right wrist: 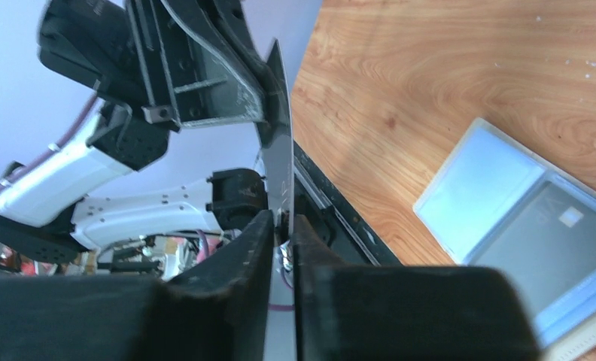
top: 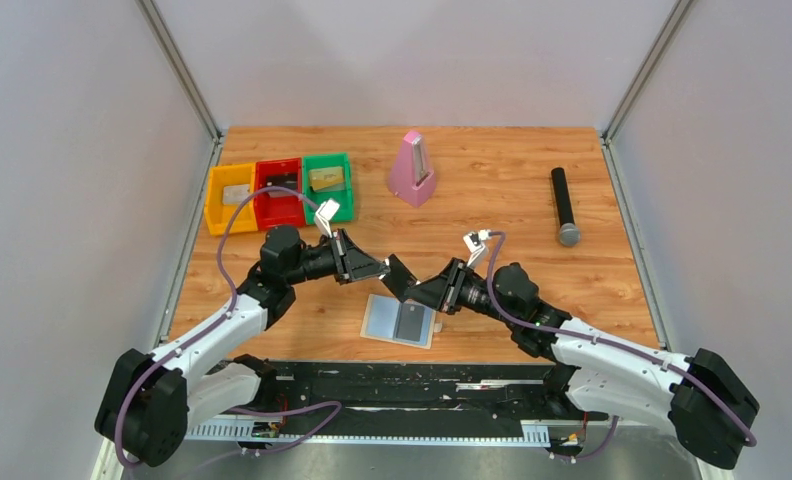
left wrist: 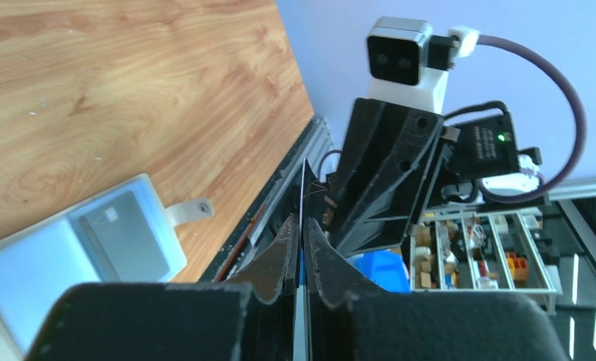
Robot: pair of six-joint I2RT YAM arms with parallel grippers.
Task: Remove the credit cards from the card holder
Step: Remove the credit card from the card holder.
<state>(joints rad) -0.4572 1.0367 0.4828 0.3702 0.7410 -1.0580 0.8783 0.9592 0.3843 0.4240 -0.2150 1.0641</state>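
The card holder (top: 380, 316) lies open near the table's front edge, pale blue panels up. It also shows in the left wrist view (left wrist: 24, 278) and the right wrist view (right wrist: 468, 188). A dark grey card (top: 412, 323) lies in its right panel. My two grippers meet in the air just above and behind the holder. The left gripper (top: 380, 268) is shut on a second dark thin card (top: 399, 277), seen edge-on (left wrist: 303, 195). The right gripper (top: 419, 289) is opening around the same card (right wrist: 281, 135) from the other side. A yellow-gold card (top: 326, 178) lies in the green bin.
Yellow (top: 215, 205), red (top: 278, 210) and green (top: 344, 195) bins stand in a row at the back left. A pink metronome (top: 412, 170) stands at the back middle. A black microphone (top: 564, 205) lies at the right. The table's black front rail runs just below the holder.
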